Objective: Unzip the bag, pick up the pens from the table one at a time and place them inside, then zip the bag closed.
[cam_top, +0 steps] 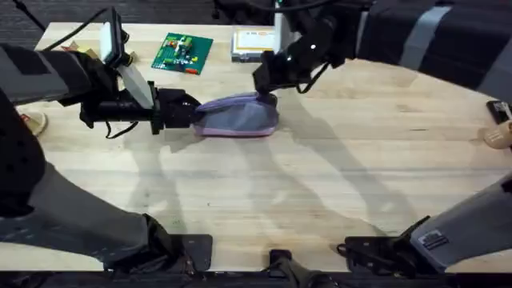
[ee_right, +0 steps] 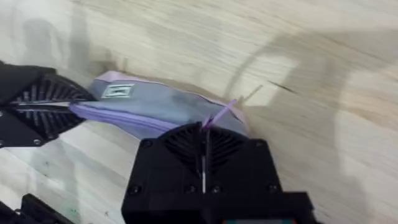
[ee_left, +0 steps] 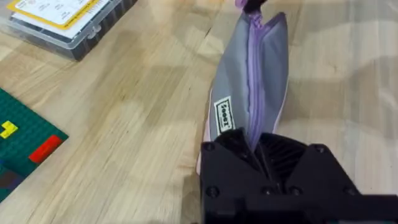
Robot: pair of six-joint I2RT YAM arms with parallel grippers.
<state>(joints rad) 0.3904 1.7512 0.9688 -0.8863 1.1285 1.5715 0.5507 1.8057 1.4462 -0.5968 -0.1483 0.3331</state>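
Pencil pouch [cam_top: 238, 117], lilac with a grey side panel, lies on the pale wooden worktop [cam_top: 320, 184] in the upper middle of the overhead frame, its zip closed along the top. We see our left arm stretched level from the left edge, its claw [cam_top: 190, 110] pressed together on the pouch's left end. Our right arm drops in from the upper right, its claw [cam_top: 266, 86] pinching the small purple zip pull [ee_right: 219, 116] at the pouch's right end. A green building plate [cam_top: 183, 52] and a clear box [cam_top: 253, 44] lie behind.
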